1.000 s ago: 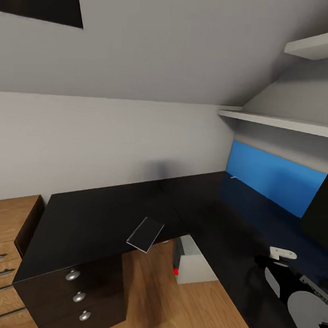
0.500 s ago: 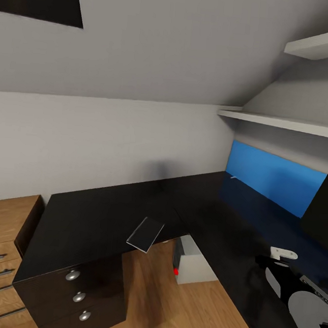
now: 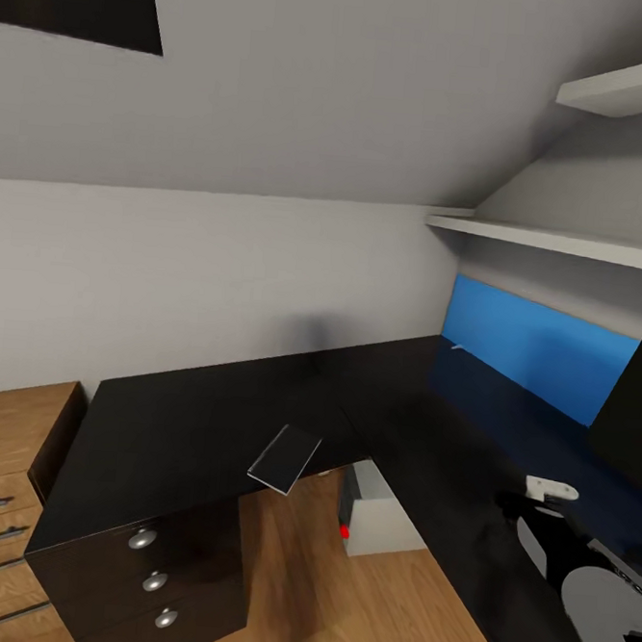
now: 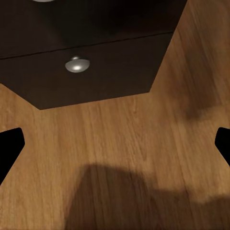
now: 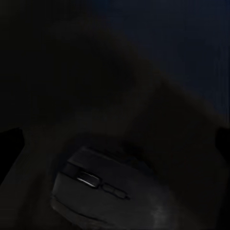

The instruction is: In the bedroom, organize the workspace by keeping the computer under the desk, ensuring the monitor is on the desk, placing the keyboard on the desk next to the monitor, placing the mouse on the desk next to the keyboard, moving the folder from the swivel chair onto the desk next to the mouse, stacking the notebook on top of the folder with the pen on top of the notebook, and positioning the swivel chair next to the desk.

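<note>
Right wrist view: mouse (image 5: 103, 191) on the dark counter (image 3: 427, 445), right claw (image 5: 115, 139) spread wide above it, empty. Descend off-centre and you'll likely nudge it along the glossy top.

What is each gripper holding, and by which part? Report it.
Nothing. The left gripper hangs open over the floor; the right gripper is open above the mouse, not gripping it.

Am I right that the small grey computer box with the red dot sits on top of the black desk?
Not quite. The head view shows the computer standing on the wooden floor, tucked under the black desk, not on top of it.
</note>
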